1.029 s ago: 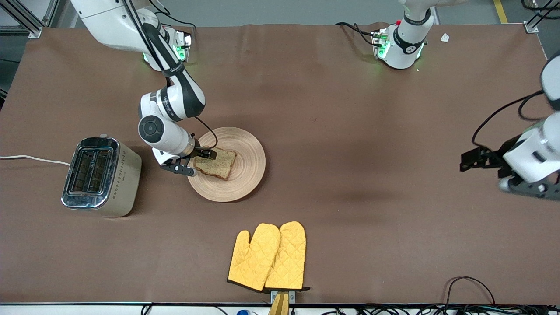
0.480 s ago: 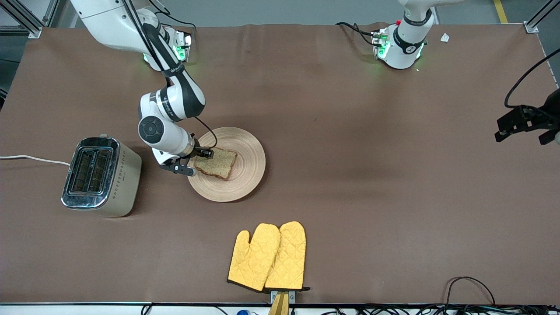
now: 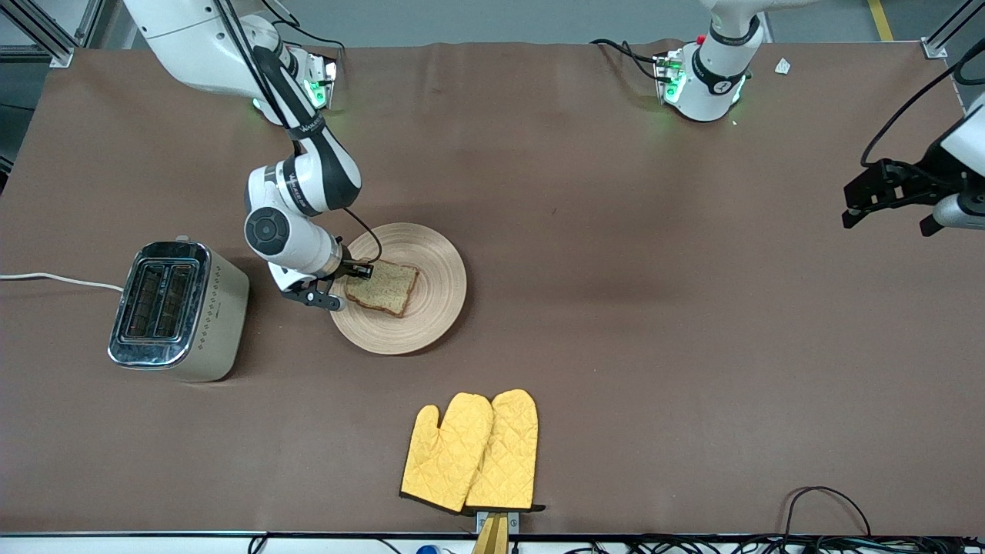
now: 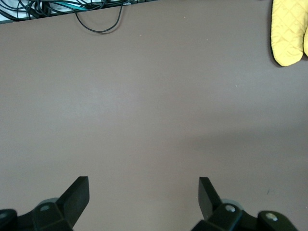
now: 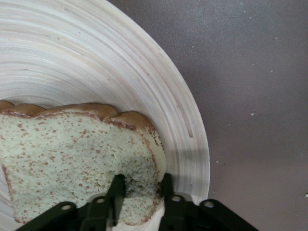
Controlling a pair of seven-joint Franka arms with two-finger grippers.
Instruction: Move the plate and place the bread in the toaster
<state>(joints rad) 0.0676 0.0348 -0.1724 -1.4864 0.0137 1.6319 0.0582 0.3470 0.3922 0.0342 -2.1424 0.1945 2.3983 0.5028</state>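
The round wooden plate (image 3: 419, 308) lies mid-table, beside the toaster (image 3: 177, 310), which stands toward the right arm's end. The speckled bread (image 3: 385, 286) lies on the plate. My right gripper (image 3: 348, 278) is closing on the bread's edge at the plate's rim nearest the toaster; in the right wrist view its fingers (image 5: 117, 190) straddle a corner of the bread (image 5: 77, 159) over the plate (image 5: 144, 72). My left gripper (image 3: 885, 196) hangs open and empty over the table's edge at the left arm's end; the left wrist view shows its fingertips (image 4: 82, 190) wide apart over bare table.
A pair of yellow oven mitts (image 3: 471, 452) lies near the front edge, nearer the camera than the plate; it also shows in the left wrist view (image 4: 288, 31). The toaster's white cord (image 3: 54, 279) trails off the table end. Cables (image 3: 831, 508) lie along the front edge.
My right gripper has partly closed around the bread's edge on the plate. My left arm has swung up and away at its end of the table.
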